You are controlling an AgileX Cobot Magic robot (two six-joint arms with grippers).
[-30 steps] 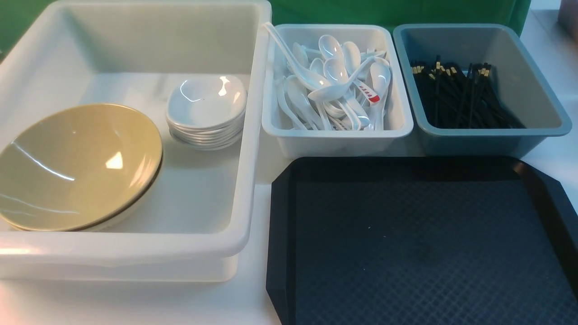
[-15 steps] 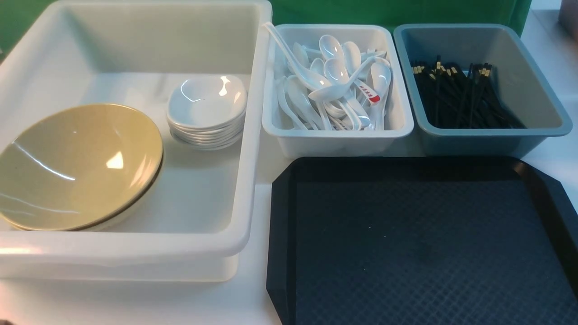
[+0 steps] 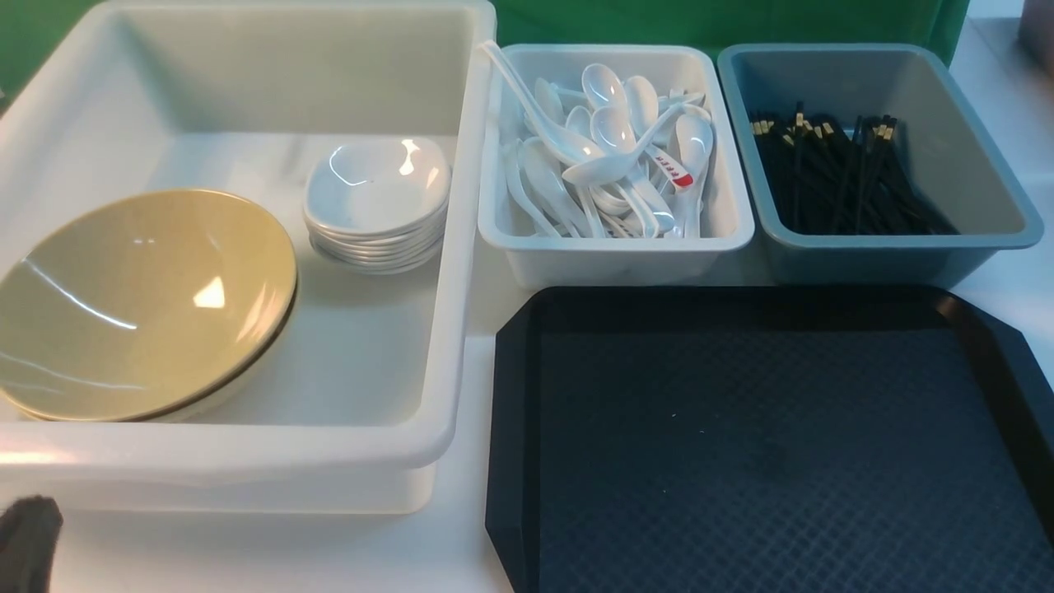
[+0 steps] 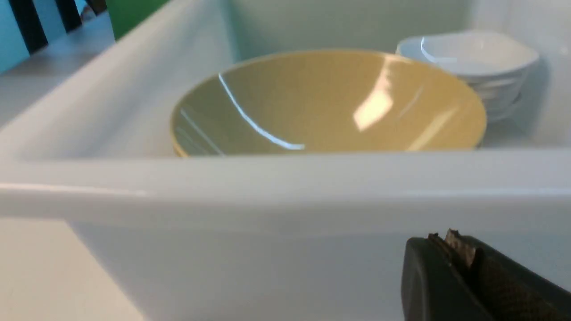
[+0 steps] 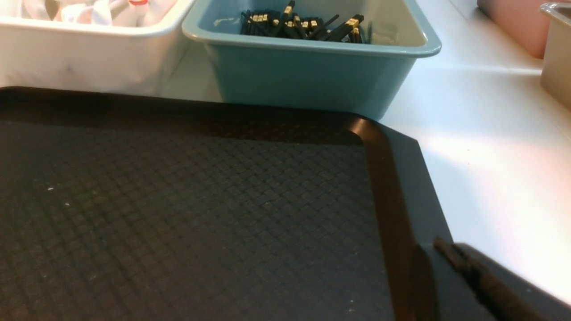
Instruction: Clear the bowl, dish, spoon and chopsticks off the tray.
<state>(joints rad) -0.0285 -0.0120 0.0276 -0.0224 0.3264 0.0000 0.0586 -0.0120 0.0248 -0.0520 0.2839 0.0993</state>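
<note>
The tray (image 3: 782, 453) lies bare, near right on the tabletop (image 3: 469, 543). The bowl (image 3: 140, 305) and dish (image 3: 376, 185) sit in the big left tub (image 3: 247, 449); spoons (image 3: 609, 148) and chopsticks (image 3: 840, 177) fill the far tubs. Left gripper (image 4: 450, 267) and right gripper (image 5: 450, 263) are clenched, empty.

the left end effector (image 3: 29, 539) is showing only as a dark tip at the lower left corner of the front frame, its jaws pressing together and gripping nothing. the right end effector (image 5: 450, 254) is sitting at its wrist frame's lower right, jaws closed, empty.
</note>
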